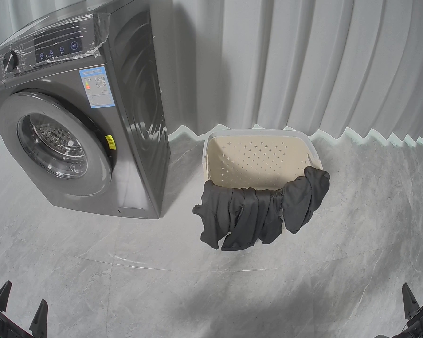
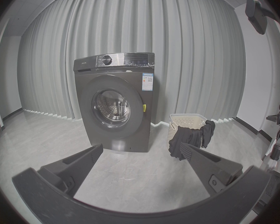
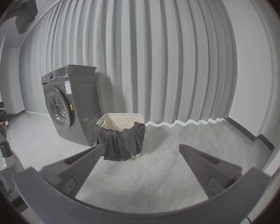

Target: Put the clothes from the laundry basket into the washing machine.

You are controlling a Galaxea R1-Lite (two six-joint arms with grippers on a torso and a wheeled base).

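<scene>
Curtain (image 1: pixel 291 48): hung in pale folds down to the floor, far ahead of both my hands, behind everything else.

Floor (image 1: pixel 174 278): grey marbled tile, spread out below and in front of my hands; it carried the machine and the basket.

Washing machine (image 1: pixel 75 113): dark grey front-loader, well ahead of my left hand (image 1: pixel 25 293) and angled toward it. Its round door (image 1: pixel 56 146) sat shut against the front.

Laundry basket (image 1: pixel 258 156): cream, perforated walls, standing upright on the floor just beside the machine, on the side toward my right hand (image 1: pixel 418 278). It was well apart from both hands, ahead and roughly between them.

Clothes (image 1: pixel 254 210): a dark grey garment draped over the basket's rim on the side nearest my hands, hanging down the outside wall, its lower edge at or near the floor.

Left hand (image 2: pixel 141 145): low and near me, fingers spread wide with nothing between them.

Right hand (image 3: pixel 141 145): likewise low and near me, fingers parted and holding nothing, pointed toward the basket.
</scene>
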